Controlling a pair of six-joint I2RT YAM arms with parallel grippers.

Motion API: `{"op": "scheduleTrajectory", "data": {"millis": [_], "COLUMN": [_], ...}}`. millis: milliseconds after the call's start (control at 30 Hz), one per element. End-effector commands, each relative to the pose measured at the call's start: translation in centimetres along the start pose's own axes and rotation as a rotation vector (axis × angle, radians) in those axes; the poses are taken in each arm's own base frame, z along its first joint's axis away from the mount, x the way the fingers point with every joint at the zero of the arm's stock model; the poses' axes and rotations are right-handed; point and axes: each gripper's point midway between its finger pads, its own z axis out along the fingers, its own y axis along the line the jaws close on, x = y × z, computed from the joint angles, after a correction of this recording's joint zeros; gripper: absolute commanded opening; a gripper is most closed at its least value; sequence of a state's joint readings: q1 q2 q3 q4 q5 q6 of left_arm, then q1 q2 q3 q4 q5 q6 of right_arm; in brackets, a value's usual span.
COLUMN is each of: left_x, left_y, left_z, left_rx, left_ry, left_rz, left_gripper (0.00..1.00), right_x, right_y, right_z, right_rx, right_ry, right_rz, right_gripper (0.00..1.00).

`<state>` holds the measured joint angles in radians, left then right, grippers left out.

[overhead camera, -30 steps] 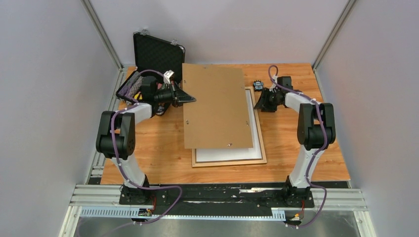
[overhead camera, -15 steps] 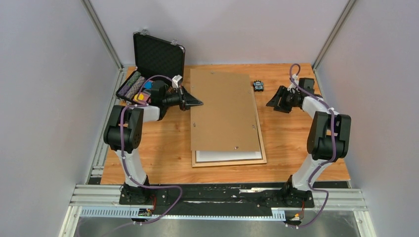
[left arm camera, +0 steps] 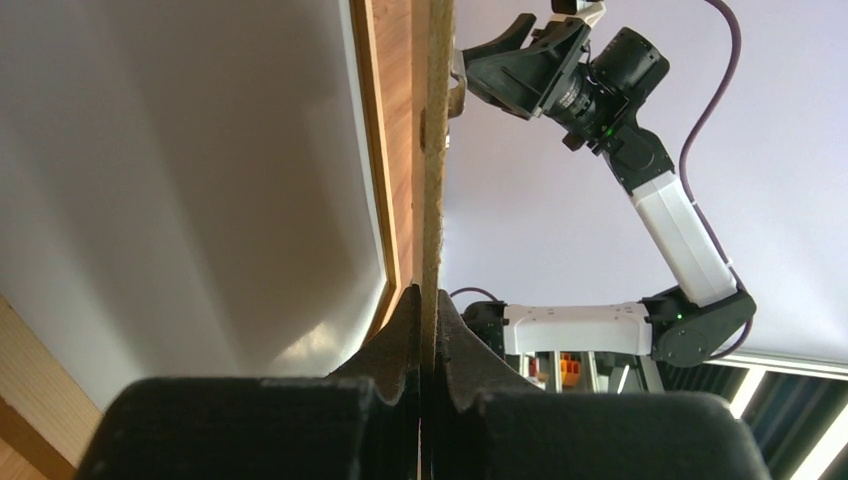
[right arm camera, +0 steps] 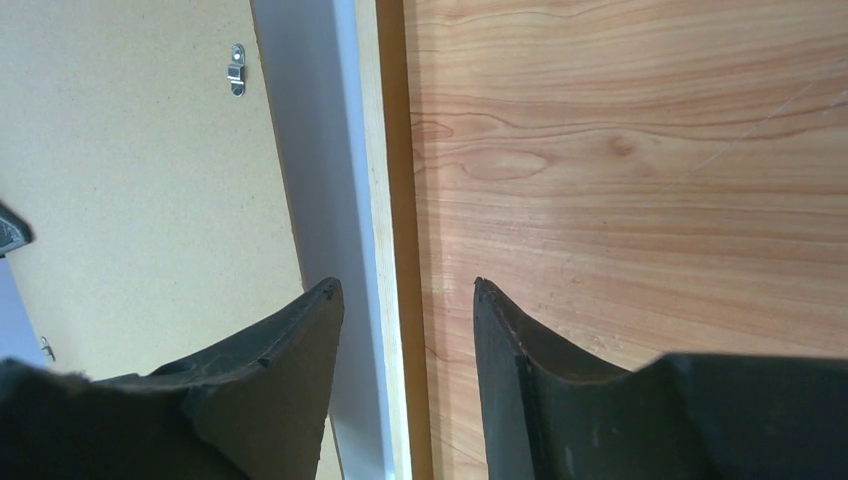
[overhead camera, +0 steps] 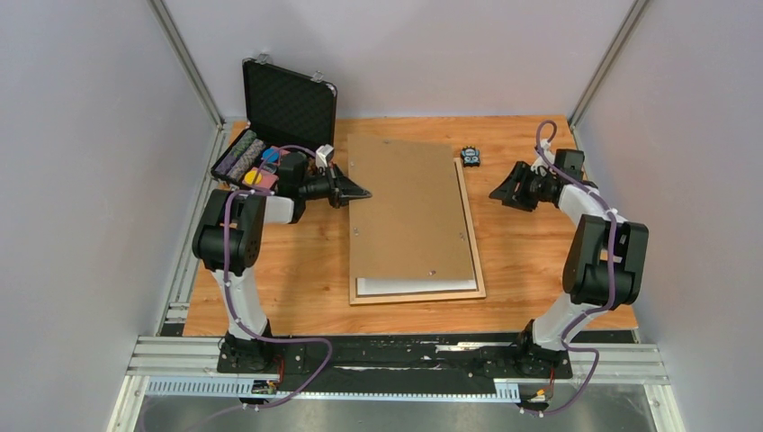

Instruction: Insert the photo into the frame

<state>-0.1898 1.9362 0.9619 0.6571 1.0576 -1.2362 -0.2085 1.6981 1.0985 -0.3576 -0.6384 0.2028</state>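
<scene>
Lying white side up at the middle of the table (overhead camera: 297, 270), the photo (overhead camera: 414, 286) shows me only a narrow, smooth strip along its near end; its picture side is hidden. It sits inside the frame (overhead camera: 414, 298), a long rectangle of thin light-brown wooden moulding. Over both rests the backing board (overhead camera: 409, 211), a flat, matt brown rectangle with a rough fibrous edge and small metal clips on its surface, covering all but that near strip.

My left gripper (overhead camera: 360, 192) is clamped on the board's left edge toward the far end. Its wrist camera looks along the board edge-on, the two dark fingers (left arm camera: 395, 340) pressed to either face, and the board stands a little clear of the white sheet on that side. My right gripper (overhead camera: 497, 192) hangs to the right of the frame, apart from it and grasping nothing; in its wrist view the fingers (right arm camera: 290, 350) are spread above the frame's right rail and the grained tabletop.

At the far left a black case (overhead camera: 288, 94) stands with its lid up, lined with dimpled foam. Its tray holds small coloured pieces, too small for me to identify. A small black object (overhead camera: 470, 156) lies near the frame's far right corner.
</scene>
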Motion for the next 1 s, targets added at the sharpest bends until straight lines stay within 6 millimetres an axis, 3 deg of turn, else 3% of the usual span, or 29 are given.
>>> {"op": "scheduleTrajectory", "data": {"millis": [0,967], "left_x": [0.5,1.7], "left_y": [-1.7,0.1], "left_z": [0.4,1.6], "left_rx": [0.043,-0.008], "left_ry": [0.017,0.039], "left_rz": [0.070,0.055], "left_gripper": [0.00,0.00], "right_x": [-1.3,-1.3], "right_y": [0.6,-0.4], "right_z": [-1.4,-1.9], "right_rx": [-0.045,-0.064], "right_ry": [-0.060,-0.077], "right_rz": [-0.044,-0.012], "right_gripper": [0.49,0.49]}}
